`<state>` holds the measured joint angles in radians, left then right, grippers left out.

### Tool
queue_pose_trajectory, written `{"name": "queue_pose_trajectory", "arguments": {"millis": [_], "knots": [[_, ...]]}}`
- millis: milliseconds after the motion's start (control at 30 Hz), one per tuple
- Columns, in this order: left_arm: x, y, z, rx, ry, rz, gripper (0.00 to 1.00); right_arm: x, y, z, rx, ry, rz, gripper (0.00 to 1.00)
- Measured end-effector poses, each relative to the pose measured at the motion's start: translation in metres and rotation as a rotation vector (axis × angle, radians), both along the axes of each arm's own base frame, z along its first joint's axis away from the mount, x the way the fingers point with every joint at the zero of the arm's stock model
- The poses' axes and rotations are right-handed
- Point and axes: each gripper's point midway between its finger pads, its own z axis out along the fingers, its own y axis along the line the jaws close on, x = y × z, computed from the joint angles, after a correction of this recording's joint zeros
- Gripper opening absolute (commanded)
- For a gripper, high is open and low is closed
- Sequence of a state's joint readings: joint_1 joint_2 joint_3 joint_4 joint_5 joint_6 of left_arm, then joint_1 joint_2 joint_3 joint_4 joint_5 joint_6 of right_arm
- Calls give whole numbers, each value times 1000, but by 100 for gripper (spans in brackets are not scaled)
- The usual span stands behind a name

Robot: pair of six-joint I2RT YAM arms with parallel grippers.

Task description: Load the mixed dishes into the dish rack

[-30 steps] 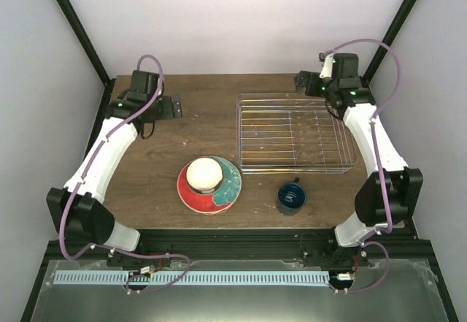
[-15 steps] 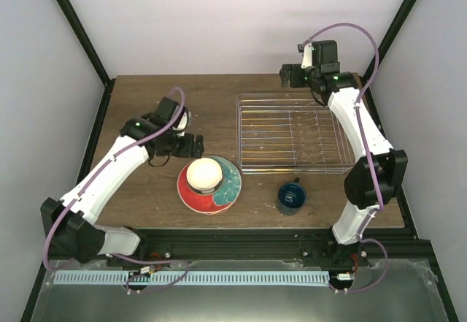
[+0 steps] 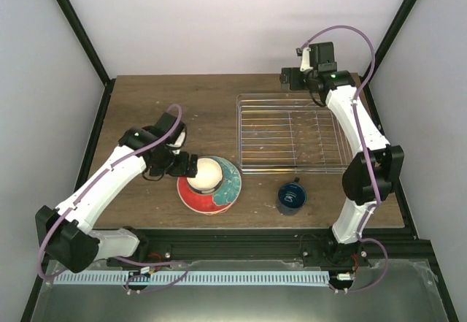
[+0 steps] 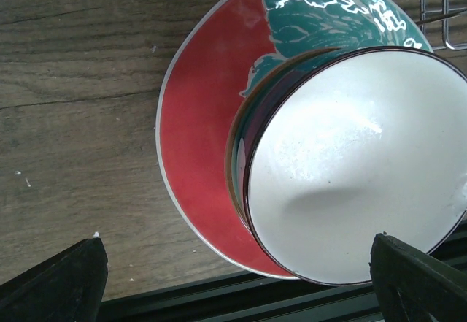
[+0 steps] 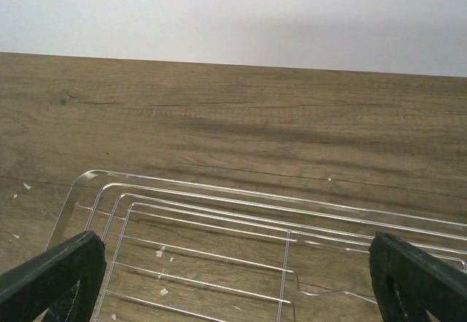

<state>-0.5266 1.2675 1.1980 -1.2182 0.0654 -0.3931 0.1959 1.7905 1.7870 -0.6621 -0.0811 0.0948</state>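
Wooden table [image 3: 219,96] holds your cream bowl [image 3: 204,174] on the red-and-teal plate [image 3: 229,190], lower middle. It looks hard, slippery, breakable: pinch its rim. Left gripper [image 3: 188,166], beside it, and right gripper [image 3: 290,79] are spread wide.

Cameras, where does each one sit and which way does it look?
Top external: up high behind the robot, looking down at the table; the left end effector and right end effector show.
Left wrist: on the left wrist, looking down at the cream bowl on the red-and-teal plate; its fingertips show.
Right wrist: on the right wrist, looking across the dish rack to the wall; its fingertips show.
Shared: top and left wrist both see bowl and plate.
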Motion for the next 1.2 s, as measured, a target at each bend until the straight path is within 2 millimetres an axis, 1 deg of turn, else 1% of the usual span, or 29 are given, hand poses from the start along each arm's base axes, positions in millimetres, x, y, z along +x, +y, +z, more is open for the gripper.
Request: {"name": "queue_pose_trajectory", "arguments": {"millis": [167,333,533,700,933,1000,1033,1067,1100,1133,1200], "knots": [[2,-1,-4,7,9,-4,100,-3,-2,-4,-9,9,-7,100],[6,-3,-16,32,41,-20,100,-11,-6,-8,-20,21,-18,100],[15,-3,-31,81,63,-46,95,-15,-10,-14,-32,33,-29,100],[19,-4,-37,99,62,-66,87,-15,-11,-15,-39,35,-37,100],[23,-6,-45,107,67,-84,68,-15,-12,-16,-40,36,-39,100],[23,-7,-46,105,66,-86,58,-15,-12,-16,-38,39,-41,100],[24,-7,-47,104,66,-87,51,-15,-12,-16,-37,39,-41,100],[24,-8,-47,103,66,-93,41,-15,-12,-16,-37,40,-41,100],[25,-9,-48,101,64,-89,33,-16,-12,-17,-35,41,-43,100],[26,-9,-48,102,61,-99,27,-16,-12,-17,-35,42,-43,100],[27,-10,-49,100,59,-98,20,-16,-12,-17,-34,42,-44,100]]}}
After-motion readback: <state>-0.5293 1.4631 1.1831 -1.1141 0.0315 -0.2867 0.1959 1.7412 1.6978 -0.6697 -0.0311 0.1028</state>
